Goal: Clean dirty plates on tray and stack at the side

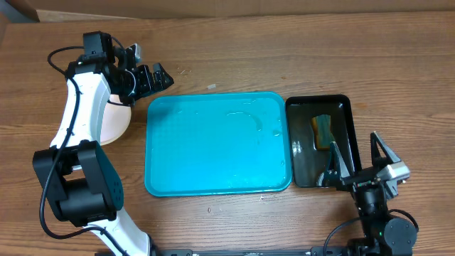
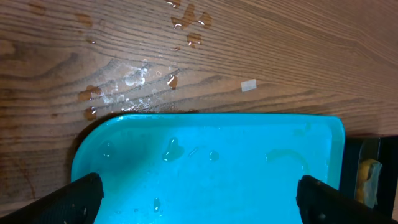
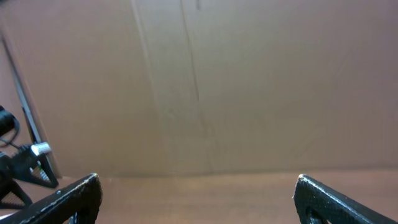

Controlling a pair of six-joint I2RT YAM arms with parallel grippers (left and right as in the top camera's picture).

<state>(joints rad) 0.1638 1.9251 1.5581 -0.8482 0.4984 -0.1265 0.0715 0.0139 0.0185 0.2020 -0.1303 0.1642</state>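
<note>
The turquoise tray [image 1: 217,142] lies mid-table with only water drops and a wet film on it; no plate is on it. Left of the tray, pale round plates [image 1: 114,122] rest on the table, largely hidden under my left arm, so I cannot tell how many. My left gripper [image 1: 158,77] hovers open above the tray's far left corner, nothing between its fingers. In the left wrist view the open left gripper [image 2: 199,199] frames the wet tray [image 2: 217,168]. My right gripper [image 1: 354,140] stands open and empty by the table's front right; the right wrist view shows the right gripper [image 3: 198,186] facing a cardboard wall.
A narrow black tray [image 1: 302,153] sits right of the turquoise one and holds a yellow-green sponge [image 1: 323,130], also seen as the sponge [image 2: 368,180] at the left wrist view's edge. Water puddles [image 2: 127,84] wet the wood beyond the tray. A small white scrap [image 2: 249,86] lies nearby.
</note>
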